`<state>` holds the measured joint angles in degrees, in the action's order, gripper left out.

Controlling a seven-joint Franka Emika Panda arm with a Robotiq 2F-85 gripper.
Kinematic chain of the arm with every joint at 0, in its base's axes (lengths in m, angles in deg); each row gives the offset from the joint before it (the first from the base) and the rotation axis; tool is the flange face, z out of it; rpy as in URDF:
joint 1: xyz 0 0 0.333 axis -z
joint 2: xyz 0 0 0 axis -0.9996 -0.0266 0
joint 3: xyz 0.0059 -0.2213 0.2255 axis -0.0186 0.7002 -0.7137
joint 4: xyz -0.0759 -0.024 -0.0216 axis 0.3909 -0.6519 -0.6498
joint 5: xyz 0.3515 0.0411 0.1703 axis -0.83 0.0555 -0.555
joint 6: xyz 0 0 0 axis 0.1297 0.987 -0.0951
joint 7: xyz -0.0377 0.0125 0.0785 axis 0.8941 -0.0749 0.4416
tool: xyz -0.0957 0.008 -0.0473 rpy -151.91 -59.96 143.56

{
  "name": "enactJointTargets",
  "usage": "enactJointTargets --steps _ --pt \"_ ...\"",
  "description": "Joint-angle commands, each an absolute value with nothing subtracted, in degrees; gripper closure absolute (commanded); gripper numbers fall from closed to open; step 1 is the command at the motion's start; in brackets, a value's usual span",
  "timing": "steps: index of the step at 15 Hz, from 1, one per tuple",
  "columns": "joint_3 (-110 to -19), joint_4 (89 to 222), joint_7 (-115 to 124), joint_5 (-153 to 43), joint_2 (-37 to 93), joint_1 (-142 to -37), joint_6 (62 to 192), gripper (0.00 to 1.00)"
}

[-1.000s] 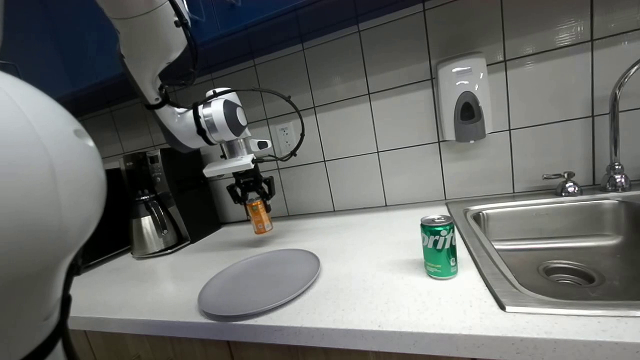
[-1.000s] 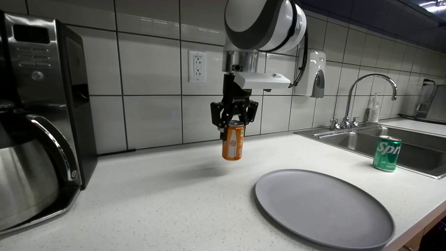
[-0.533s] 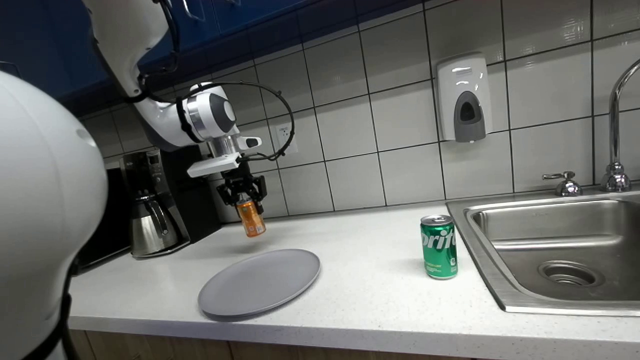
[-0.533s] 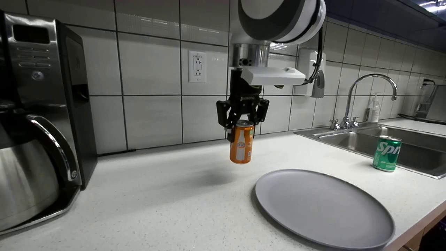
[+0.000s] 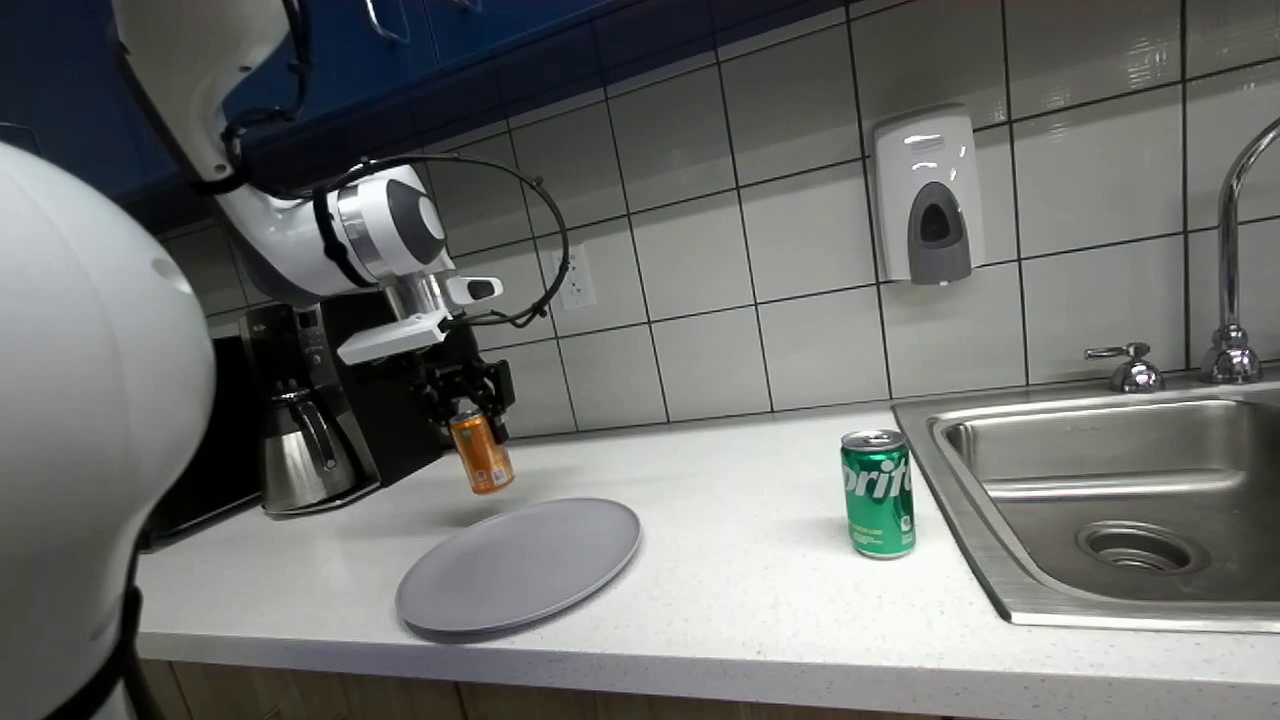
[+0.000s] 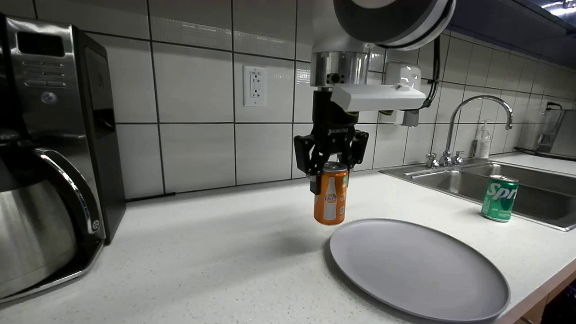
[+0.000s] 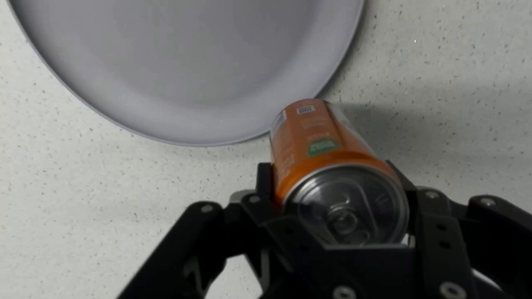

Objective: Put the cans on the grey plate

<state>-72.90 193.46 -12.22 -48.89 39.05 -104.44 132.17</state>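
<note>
The orange can (image 6: 330, 204) hangs above the counter, close to upright, with my gripper (image 6: 332, 182) shut around its upper part. In the wrist view the silver top of this orange can (image 7: 316, 133) sits between both fingers (image 7: 264, 178), and its base overlaps the rim of the grey plate (image 7: 187, 54). Flat on the counter, the grey plate (image 5: 520, 570) has nothing on it. The green can (image 5: 878, 500) stands upright on the counter beside the sink, well apart from the plate; the wrist view does not include it.
A coffee maker (image 6: 96, 135) with a steel pot (image 6: 36, 229) stands against the tiled wall. The steel sink (image 5: 960, 530) is set into the counter past the green can, with a tall faucet (image 6: 450, 121). A soap dispenser (image 5: 928, 195) hangs on the wall.
Carrying the orange can, my gripper has moved away from the wall toward the plate and risen a little. The green can and the plate have stayed put.
</note>
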Motion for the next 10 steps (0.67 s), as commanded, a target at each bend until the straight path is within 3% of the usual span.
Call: enactJointTargets --steps 1,10 --pt "-74.4 198.9 -14.2 -48.4 44.0 -102.9 133.0 0.62" --pt "-74.8 205.4 -14.0 -49.5 47.7 -101.8 135.3 0.62"
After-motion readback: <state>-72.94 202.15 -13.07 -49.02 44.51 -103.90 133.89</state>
